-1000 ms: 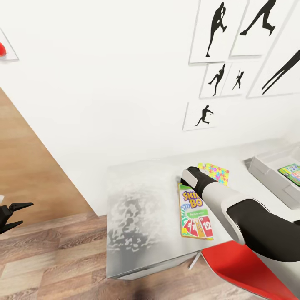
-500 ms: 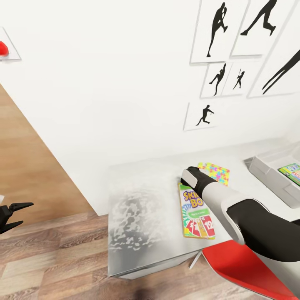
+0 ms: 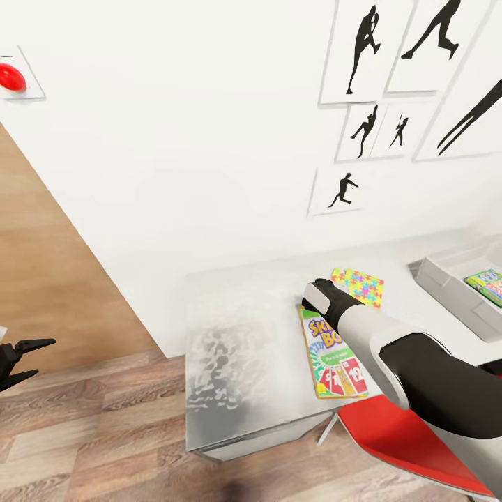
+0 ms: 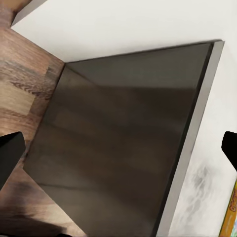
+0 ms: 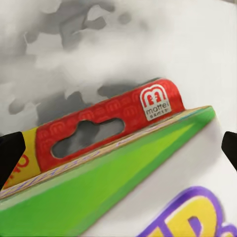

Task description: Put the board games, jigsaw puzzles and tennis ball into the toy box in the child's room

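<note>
at two o'clock on the counter (image 3: 244, 335), the right end effector (image 3: 315, 296), released, poised over the skip-bo box (image 3: 333, 352) top edge for grasping; toy box (image 3: 446, 279) waits at three o'clock; left end effector (image 3: 28, 355) spread idle.

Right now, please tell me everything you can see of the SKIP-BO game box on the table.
The flat rectangular red, orange and green SKIP-BO card box lies face up on the pale grey-white desktop, near its front edge. Its far end has a red hang tab with a slot and a Mattel logo; purple-outlined yellow letters sit on a white field. The robot's right arm reaches over that far end. A jigsaw-patterned flat lies just behind it.
</note>
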`<state>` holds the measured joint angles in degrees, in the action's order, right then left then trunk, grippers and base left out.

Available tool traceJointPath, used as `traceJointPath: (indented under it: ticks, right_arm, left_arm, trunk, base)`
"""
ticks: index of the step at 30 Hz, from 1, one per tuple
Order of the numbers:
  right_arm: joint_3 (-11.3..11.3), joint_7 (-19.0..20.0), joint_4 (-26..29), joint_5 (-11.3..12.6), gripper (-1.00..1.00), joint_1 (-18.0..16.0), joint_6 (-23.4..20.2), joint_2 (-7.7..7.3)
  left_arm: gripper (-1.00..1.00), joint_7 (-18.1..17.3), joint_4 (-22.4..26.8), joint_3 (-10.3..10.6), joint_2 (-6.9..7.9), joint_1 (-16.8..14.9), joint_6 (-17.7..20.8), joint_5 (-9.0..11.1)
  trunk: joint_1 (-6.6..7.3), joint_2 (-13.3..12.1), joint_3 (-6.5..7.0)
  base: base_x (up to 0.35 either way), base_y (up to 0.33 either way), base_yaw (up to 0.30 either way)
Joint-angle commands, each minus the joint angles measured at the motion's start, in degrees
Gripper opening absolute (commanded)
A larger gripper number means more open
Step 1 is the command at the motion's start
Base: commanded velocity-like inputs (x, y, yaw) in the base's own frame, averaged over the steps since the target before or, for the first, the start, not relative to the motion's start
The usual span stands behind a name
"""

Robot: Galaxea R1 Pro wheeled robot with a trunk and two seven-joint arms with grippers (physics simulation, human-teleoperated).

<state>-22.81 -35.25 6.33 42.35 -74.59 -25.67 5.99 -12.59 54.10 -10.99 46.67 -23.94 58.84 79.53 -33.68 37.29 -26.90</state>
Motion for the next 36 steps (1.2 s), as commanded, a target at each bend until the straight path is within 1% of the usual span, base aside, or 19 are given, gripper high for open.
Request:
traceJointPath:
  ticks: [1,20,36]
  right_arm:
    - [-0.5,-0.3,0.1,0.4,1.00,0.0,-0.4,-0.01]
    - [-0.5,-0.3,0.1,0.4,1.00,0.0,-0.4,-0.04]
    - [-0.5,-0.3,0.1,0.4,1.00,0.0,-0.4,-0.02]
  left_arm:
    - [1.00,-0.6,0.0,-0.1,0.00,-0.1,0.2,-0.6]
    - [1.00,-0.6,0.0,0.0,-0.02,-0.1,0.2,-0.6]
    - [1.00,-0.6,0.0,0.0,-0.02,-0.1,0.1,-0.6]
  trunk:
    - [-0.01,0.1,-0.07]
    - [-0.01,0.1,-0.07]
    - [-0.01,0.1,-0.07]
  base:
    - [-0.018,0.000,0.000]
    - [-0.046,0.008,0.000]
    - [-0.010,0.061,0.000]
